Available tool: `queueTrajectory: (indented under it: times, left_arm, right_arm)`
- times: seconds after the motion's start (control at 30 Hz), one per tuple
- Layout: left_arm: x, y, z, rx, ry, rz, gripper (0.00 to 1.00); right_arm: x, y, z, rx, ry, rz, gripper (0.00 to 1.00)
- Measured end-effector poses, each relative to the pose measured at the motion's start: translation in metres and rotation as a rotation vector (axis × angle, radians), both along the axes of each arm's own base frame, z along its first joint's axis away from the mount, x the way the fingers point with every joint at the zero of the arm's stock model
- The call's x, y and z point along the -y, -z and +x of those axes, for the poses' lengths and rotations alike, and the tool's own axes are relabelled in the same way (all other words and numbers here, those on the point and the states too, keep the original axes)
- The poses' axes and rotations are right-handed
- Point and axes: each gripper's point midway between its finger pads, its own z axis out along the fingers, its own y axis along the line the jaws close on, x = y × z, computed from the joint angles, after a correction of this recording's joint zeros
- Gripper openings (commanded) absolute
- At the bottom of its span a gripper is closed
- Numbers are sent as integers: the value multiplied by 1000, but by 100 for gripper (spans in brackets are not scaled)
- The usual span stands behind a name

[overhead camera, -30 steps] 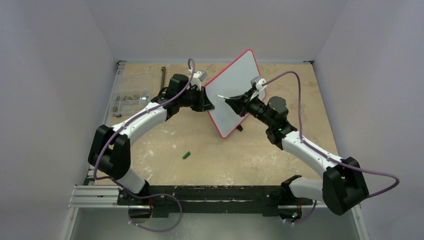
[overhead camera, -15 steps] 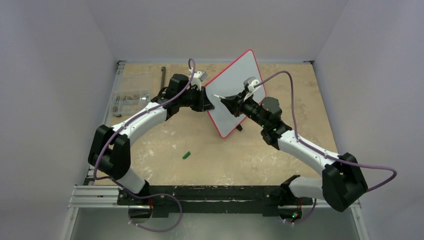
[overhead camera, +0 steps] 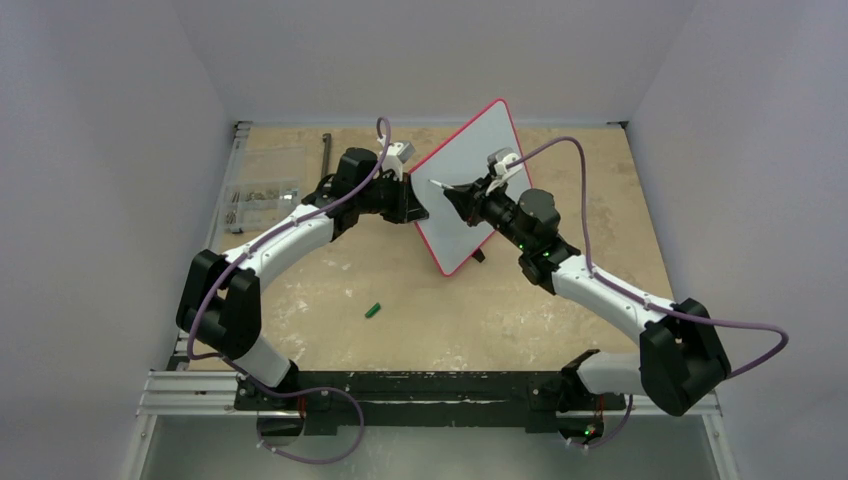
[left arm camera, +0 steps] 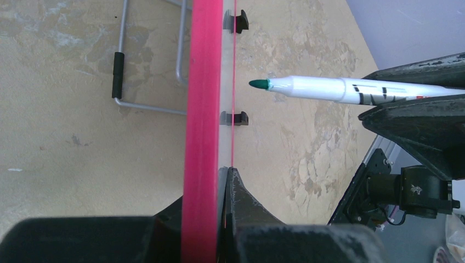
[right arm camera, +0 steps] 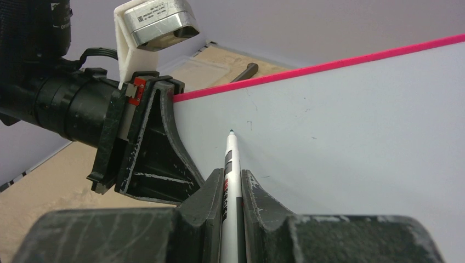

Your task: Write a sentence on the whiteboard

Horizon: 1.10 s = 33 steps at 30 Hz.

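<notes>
The whiteboard (overhead camera: 470, 165), white with a red rim (left arm camera: 203, 82), stands tilted up on edge near the table's far middle. My left gripper (overhead camera: 412, 205) (left arm camera: 219, 176) is shut on its left rim. My right gripper (overhead camera: 464, 200) (right arm camera: 231, 173) is shut on a white marker (right arm camera: 229, 159) (left arm camera: 329, 87) with a green tip, pointed at the board's face (right arm camera: 340, 126). In the left wrist view the tip stands a small gap off the face, a little higher than my left gripper. No sentence shows; the face carries only faint specks.
A green marker cap (overhead camera: 373, 310) lies on the table in front of the board. A clear box of small parts (overhead camera: 262, 198) and a black bar (overhead camera: 326, 150) sit at the far left. The board's wire stand (left arm camera: 148, 55) sticks out behind it.
My right arm has swung left and farther away, bringing the wrist closer to the board; the marker tip has shifted slightly up the face. The left arm and the board have not moved.
</notes>
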Motion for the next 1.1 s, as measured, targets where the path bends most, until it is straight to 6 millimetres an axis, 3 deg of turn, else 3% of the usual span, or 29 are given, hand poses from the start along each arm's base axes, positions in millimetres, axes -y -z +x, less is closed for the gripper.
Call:
queueTrajectory:
  times: [0.53, 1.1]
  left_arm:
    - [-1, 1, 1, -6, 0, -2, 0]
    - [-1, 2, 1, -10, 2, -6, 0]
  right_arm:
    - [-7, 9, 7, -23, -3, -14, 0]
    - [-23, 16, -9, -42, -58, -40, 0]
